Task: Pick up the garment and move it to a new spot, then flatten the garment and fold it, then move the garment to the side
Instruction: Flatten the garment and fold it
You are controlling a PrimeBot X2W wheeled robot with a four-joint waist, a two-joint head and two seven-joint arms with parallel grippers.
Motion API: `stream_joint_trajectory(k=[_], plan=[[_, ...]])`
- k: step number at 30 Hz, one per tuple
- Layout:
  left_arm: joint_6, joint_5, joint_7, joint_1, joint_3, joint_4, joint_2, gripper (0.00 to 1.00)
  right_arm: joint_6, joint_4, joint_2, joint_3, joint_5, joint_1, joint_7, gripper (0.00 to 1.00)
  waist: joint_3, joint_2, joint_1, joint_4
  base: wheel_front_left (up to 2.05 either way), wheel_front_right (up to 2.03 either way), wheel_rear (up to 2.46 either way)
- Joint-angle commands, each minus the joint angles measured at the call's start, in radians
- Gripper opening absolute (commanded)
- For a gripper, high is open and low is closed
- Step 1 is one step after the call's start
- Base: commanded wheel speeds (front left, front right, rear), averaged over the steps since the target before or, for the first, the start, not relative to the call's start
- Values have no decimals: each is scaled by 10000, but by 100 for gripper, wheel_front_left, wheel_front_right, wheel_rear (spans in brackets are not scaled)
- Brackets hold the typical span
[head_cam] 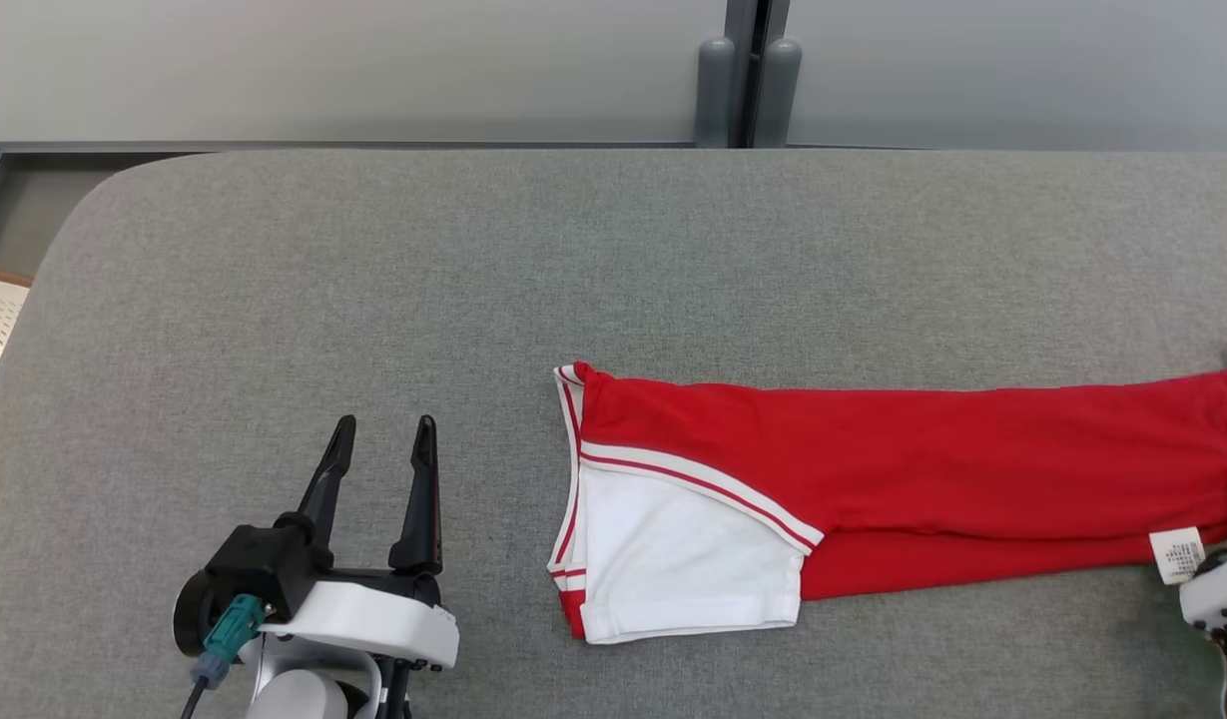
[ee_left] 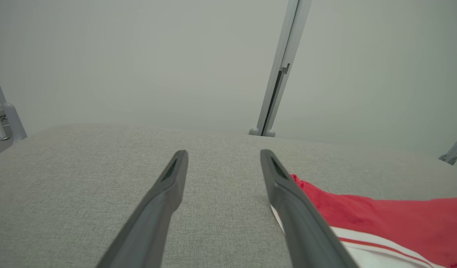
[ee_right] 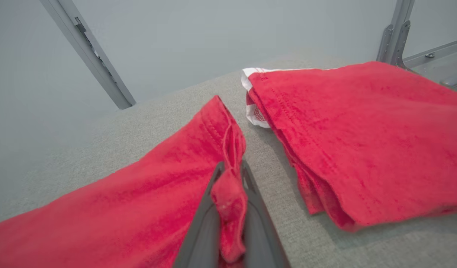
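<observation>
The garment (head_cam: 873, 449) is red with a white, red-striped sleeve (head_cam: 673, 559). It lies folded into a long band across the grey table (head_cam: 473, 250) and runs off the right edge of the head view. My left gripper (head_cam: 384, 429) hovers open to the left of the sleeve end, apart from the cloth. In the left wrist view the left gripper (ee_left: 224, 154) holds nothing, and the garment (ee_left: 380, 216) lies just right of its right finger. My right gripper (ee_right: 232, 165) is shut on a raised red fold of the garment (ee_right: 120, 208). Its body (head_cam: 1217, 594) shows at the right edge of the head view.
A thicker red fold with a white edge (ee_right: 362, 141) lies just right of the pinched cloth; whether it is the same piece I cannot tell. A white care label (head_cam: 1177, 554) sticks out near the right gripper. Grey wall panels and a post (head_cam: 748, 90) stand behind the table.
</observation>
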Motion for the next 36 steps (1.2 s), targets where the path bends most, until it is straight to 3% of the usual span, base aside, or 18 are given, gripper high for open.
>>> stream_joint_trajectory(k=[1, 6, 18, 25, 36], plan=[[28, -91, -10, 56, 66, 1, 36, 100, -21, -297, 128, -138, -51, -127, -6, 0, -63, -1, 0, -16, 0, 0, 0], [23, -164, -10, 100, 91, 43, 35, 100, -13, -1162, 317, 126, -16, -18, -6, 0, -179, -1, 0, -53, 0, 0, 0], [-53, -181, -11, 368, 136, 188, 37, 100, -12, -4261, 1074, 2182, 159, 199, 702, 0, -670, -1, 0, -97, 0, 0, 0], [-45, -287, -11, 476, 3, 207, 36, 100, -12, -5677, 2185, 3295, 374, 511, 1617, 0, -845, -1, 0, 234, 0, 0, 0], [17, -499, -9, 494, -340, 257, 39, 100, -12, -4577, 2936, 4831, 10, 269, 1481, 0, -685, -1, 0, 1275, 0, 0, 0]])
